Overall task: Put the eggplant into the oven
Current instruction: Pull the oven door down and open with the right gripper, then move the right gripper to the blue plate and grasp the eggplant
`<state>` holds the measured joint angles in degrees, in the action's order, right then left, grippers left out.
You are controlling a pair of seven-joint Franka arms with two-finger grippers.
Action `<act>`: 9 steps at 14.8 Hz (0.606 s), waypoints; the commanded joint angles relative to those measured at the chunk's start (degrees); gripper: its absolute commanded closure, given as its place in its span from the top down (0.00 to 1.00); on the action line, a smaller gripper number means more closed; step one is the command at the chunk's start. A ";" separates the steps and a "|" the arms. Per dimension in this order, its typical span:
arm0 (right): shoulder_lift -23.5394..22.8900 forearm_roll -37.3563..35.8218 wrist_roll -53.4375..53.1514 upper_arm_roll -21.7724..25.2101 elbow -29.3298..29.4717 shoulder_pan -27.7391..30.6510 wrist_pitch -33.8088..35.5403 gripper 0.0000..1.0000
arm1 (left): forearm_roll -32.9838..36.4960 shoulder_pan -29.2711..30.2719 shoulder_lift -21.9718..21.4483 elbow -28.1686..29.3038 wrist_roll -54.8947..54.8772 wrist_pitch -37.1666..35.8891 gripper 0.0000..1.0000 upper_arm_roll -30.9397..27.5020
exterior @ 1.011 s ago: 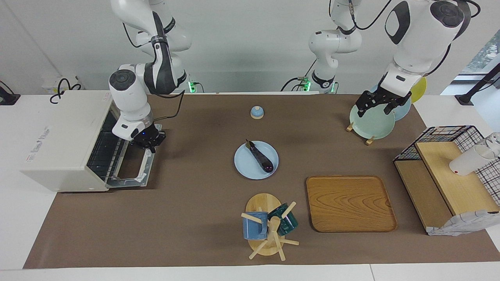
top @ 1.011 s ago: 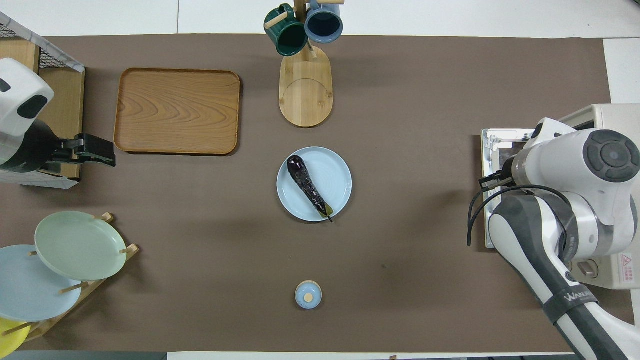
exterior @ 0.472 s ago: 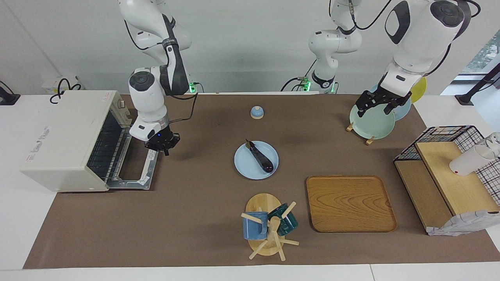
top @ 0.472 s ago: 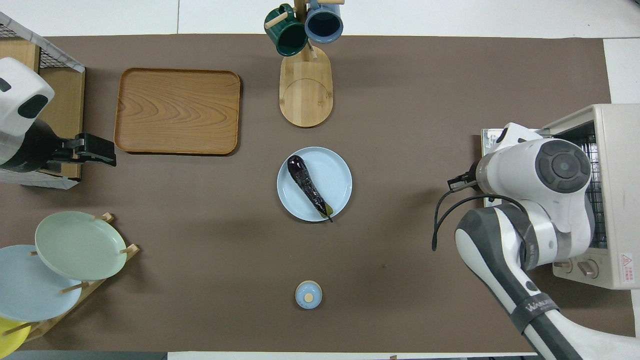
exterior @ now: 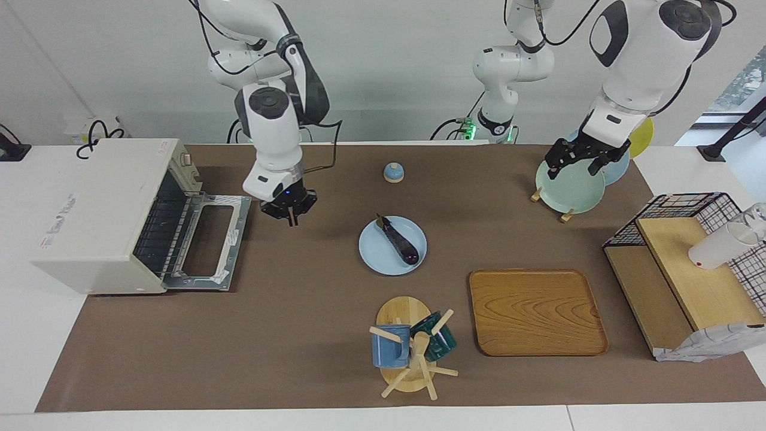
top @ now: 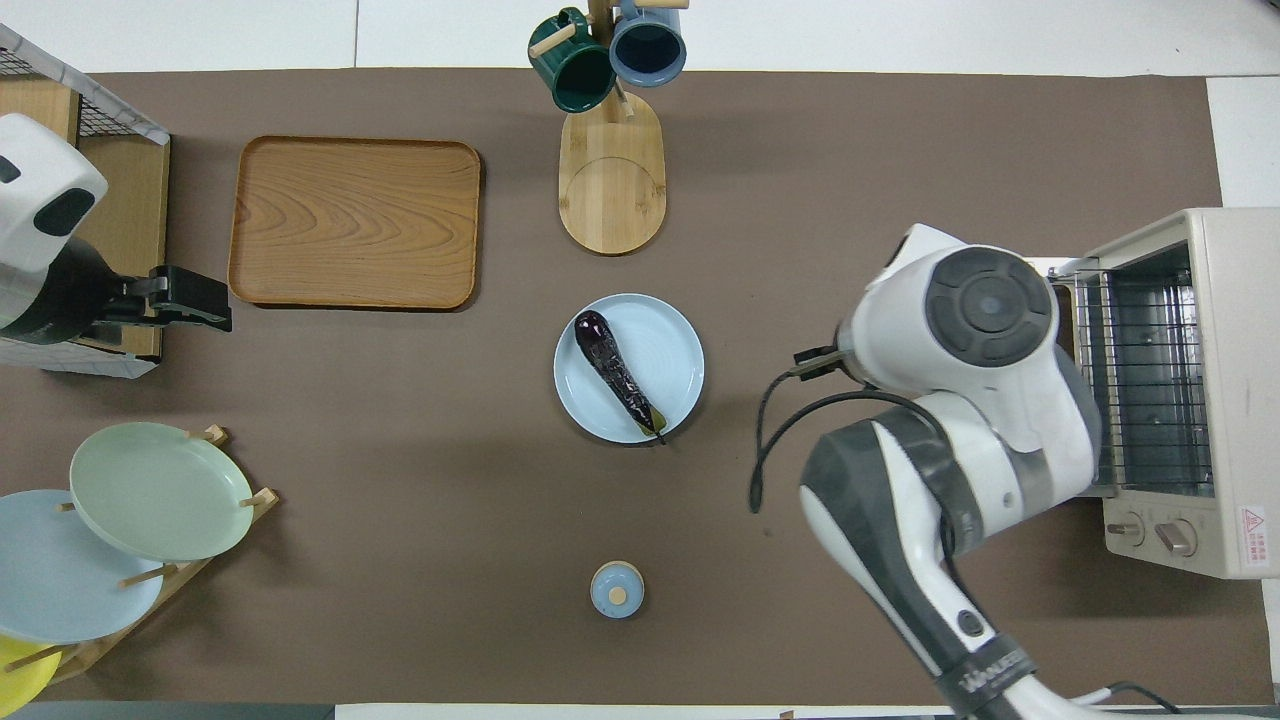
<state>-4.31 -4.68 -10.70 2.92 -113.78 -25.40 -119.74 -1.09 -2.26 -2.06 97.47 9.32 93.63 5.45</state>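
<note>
The left gripper waits spread near the green plate; the right gripper hangs over the mat between the oven, door down, and the blue plate, its state unreadable. The eggplant lies diagonally on that plate, stem nearer the robots and toward the right arm's end, blunt tip farther. Probable faults: a grip not squared across this axis slips off the glossy skin, or shifts the plate.

Your right gripper hangs at nine o'clock in the facing view, wrist bent straight down, its fingers drawn close together and holding nothing. Your left gripper waits at two o'clock, tilted downward, with its fingers spread apart.
</note>
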 commanded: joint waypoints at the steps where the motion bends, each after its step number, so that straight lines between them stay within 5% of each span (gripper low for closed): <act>1: -8.76 0.63 -10.36 -0.11 11.71 -6.83 3.28 0.35 | -0.85 0.94 -0.05 -0.61 -0.53 -0.46 1.00 0.18; 4: -20.61 0.46 -20.99 -0.11 26.19 -14.30 7.67 0.43 | -0.85 1.21 -0.05 -0.61 -0.53 -0.46 1.00 0.18; 9: -25.48 0.28 -29.27 -0.11 28.97 -20.03 3.91 0.44 | -0.85 1.12 -0.05 -0.61 -0.53 -0.46 1.00 0.18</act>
<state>-28.00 -4.69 -37.01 2.59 -87.57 -44.11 -115.31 -1.09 -1.91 -2.06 97.46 9.32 93.63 5.27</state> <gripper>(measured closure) 0.568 0.000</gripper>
